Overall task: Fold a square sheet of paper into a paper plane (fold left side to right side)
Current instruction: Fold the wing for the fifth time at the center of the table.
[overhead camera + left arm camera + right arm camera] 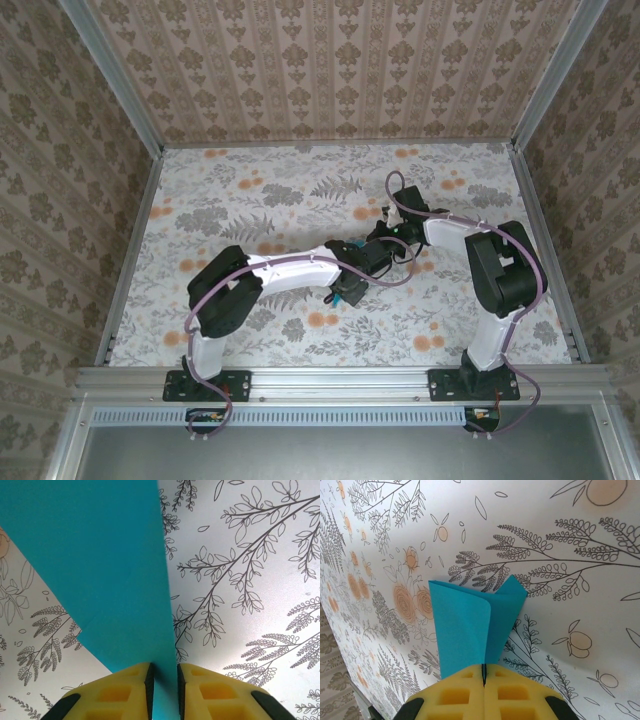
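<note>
- Plainly, the right hand (484,669) is clenched on the square sheet of paper (465,625). Its two yellow fingers (455,695) meet along a thin seam, and the turquoise paper comes straight out of that seam.
- From the right wrist view the sheet is folded into layers over the flowered surface (570,550), with one rounded flap on the left and a pointed corner on the right.
- The left hand (165,672) has its yellow fingers (125,690) a narrow gap apart, one on each side of the sheet's long straight edge. Blue fills the gap.
- Whether those pads actually press the paper I cannot tell.
- In the left wrist view the sheet spreads away from the fingers toward the upper left. It shows a faint crease line and a corner low on its left side.
- From above, both arms reach inward and the two hands sit close together near the middle of the surface. A small patch of turquoise shows at the tip of the left one.
</note>
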